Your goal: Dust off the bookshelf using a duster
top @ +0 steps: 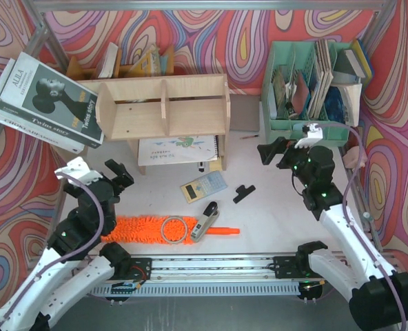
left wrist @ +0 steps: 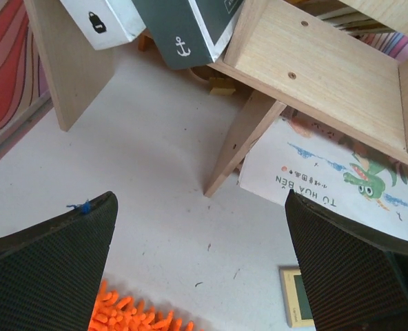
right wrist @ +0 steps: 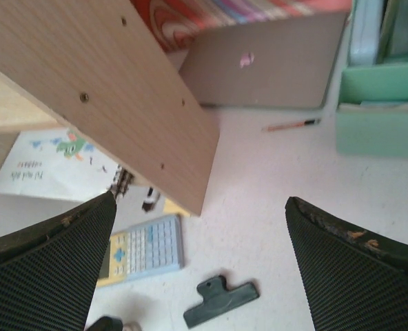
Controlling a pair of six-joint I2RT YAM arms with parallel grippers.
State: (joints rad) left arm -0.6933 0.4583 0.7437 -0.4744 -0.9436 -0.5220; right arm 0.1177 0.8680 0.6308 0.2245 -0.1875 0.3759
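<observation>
Left tool [top: 119,178] hangs spread wide and empty above the table [top: 273,221], near the fluffy left end of the duster [top: 145,229]. Duster lies flat along the near side of the table, handle pointing right, a tape ring [top: 173,229] resting on it; the bookshelf [top: 162,107] stands upright at the back, well apart. Right tool [top: 276,153] is likewise spread and empty, just before the green organiser [top: 307,127].
</observation>
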